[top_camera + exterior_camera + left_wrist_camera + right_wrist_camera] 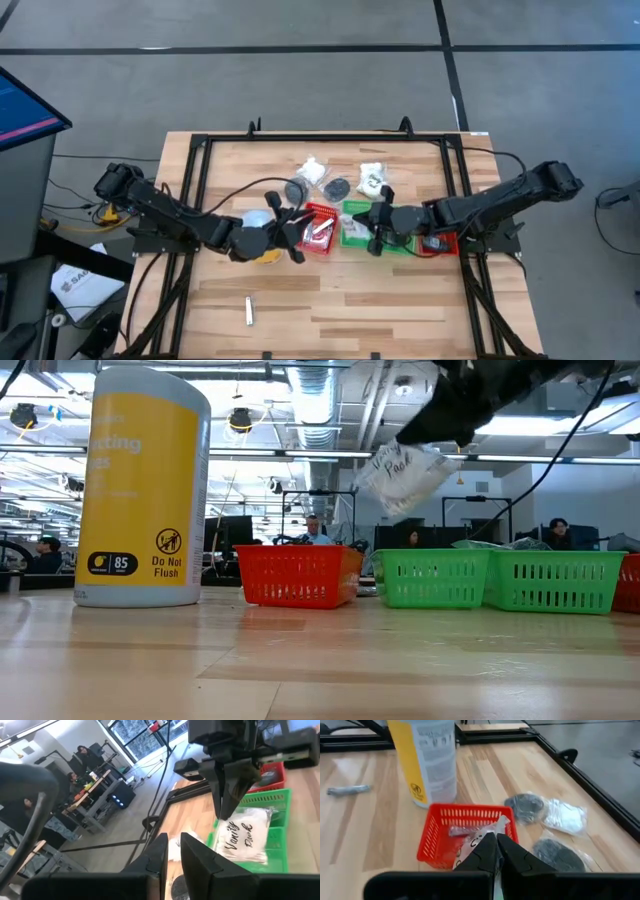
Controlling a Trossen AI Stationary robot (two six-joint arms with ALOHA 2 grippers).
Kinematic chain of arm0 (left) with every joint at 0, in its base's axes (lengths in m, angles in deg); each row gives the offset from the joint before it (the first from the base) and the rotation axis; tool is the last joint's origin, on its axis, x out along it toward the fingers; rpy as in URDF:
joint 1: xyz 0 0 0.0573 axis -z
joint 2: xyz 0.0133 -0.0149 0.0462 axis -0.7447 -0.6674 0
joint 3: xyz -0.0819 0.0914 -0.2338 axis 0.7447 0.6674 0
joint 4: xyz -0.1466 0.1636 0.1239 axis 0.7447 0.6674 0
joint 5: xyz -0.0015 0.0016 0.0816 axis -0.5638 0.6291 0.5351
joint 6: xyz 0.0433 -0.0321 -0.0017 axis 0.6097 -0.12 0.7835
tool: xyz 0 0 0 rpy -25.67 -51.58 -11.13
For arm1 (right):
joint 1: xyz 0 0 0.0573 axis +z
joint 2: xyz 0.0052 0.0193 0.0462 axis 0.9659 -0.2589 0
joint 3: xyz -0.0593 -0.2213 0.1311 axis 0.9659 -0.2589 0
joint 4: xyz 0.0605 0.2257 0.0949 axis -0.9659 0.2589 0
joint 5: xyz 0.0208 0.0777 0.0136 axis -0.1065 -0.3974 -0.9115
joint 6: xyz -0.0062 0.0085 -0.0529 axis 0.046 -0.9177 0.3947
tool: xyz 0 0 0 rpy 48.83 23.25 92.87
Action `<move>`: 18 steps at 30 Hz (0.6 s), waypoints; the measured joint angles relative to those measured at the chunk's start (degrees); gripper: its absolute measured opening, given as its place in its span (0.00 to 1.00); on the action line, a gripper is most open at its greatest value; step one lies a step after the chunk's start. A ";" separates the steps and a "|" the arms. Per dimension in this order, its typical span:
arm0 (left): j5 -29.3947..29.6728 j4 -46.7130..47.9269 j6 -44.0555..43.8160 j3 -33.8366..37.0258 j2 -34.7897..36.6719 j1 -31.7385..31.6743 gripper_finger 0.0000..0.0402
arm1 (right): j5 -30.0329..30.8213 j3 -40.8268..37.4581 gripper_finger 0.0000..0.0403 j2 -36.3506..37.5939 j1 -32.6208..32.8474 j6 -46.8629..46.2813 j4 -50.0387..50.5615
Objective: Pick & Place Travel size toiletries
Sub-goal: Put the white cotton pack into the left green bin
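Observation:
My right gripper hangs over the green bin and is shut on a white packet with handwriting on it. My left gripper is nearly shut and empty. It sits next to the red bin, which holds a silvery tube. Two more white packets and two dark discs lie flat on the far part of the table. Another tube lies near the near edge. My right gripper pinches the white packet by its upper edge between the two fingers, which point mostly sideways, slanting down. The packet hangs below them, lifted clear, over the green bin.
The tall yellow and white tub of wipes stands beside my left gripper, left of the red bin. Two green bins and another red one stand in a row. A black frame runs round the table. People sit in the room behind.

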 joint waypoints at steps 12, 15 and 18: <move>-0.12 -0.27 -2.97 0.02 -0.02 0.59 0.11 | 5.78 -7.70 0.00 -0.01 1.29 -1.27 -5.02; -2.71 -0.32 -3.00 0.02 -0.02 0.59 0.11 | 6.16 -9.76 0.00 -0.27 1.29 -1.08 -8.38; -5.12 -0.46 -3.02 0.02 -0.02 0.59 0.11 | 6.21 -12.07 0.00 -0.98 1.51 0.03 -11.94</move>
